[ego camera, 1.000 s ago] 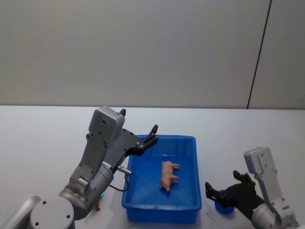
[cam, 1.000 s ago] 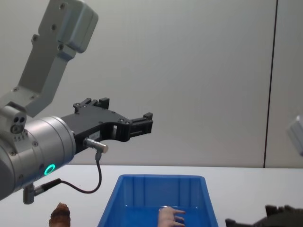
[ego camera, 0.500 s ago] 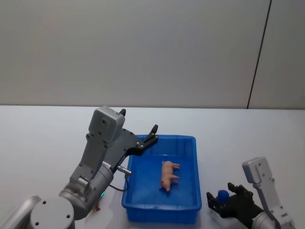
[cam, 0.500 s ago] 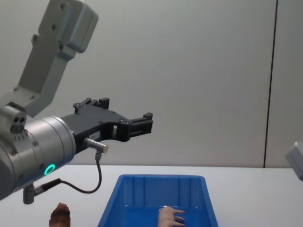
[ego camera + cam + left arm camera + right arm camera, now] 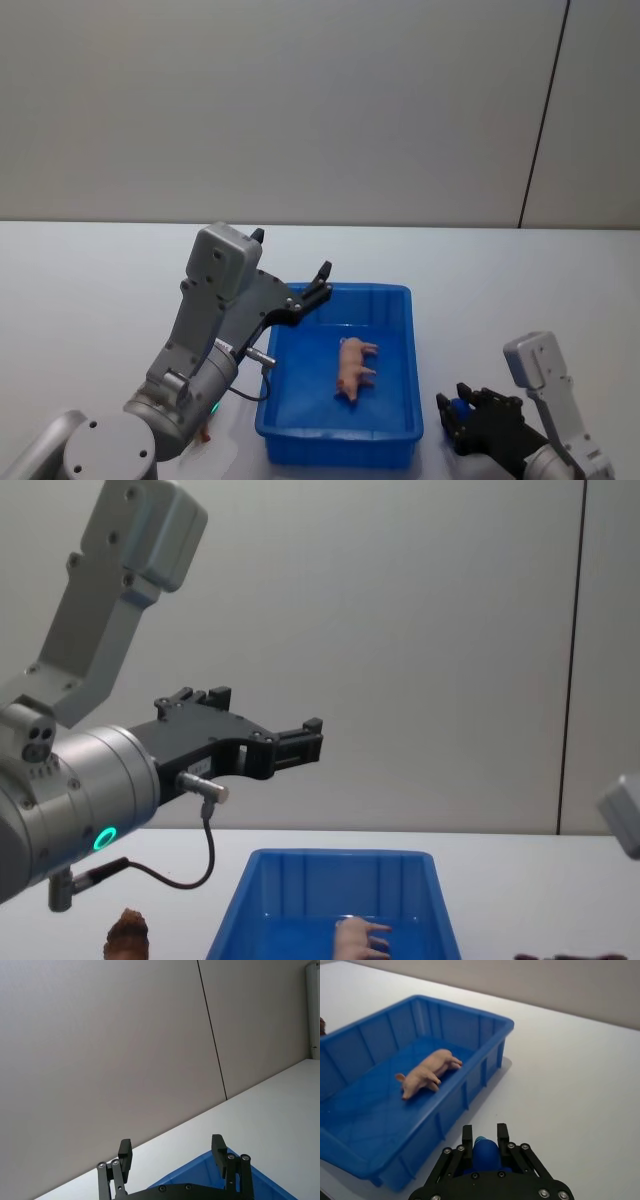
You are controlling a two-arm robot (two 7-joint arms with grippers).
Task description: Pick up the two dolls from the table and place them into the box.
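The white surface (image 5: 90, 280) spreads beneath both arms; the blue box (image 5: 340, 448) rests on it, below the left jaws and just left of the right jaws; the left jaws hang wide and empty, high over the box; the right jaws, low near the surface, are narrowed onto a small blue object (image 5: 486, 1152); the pink doll (image 5: 352, 368) lies on its side inside the box, below the left jaws; the reddish-brown doll (image 5: 128, 935) sits on the surface outside the box, below those jaws and off to their left.
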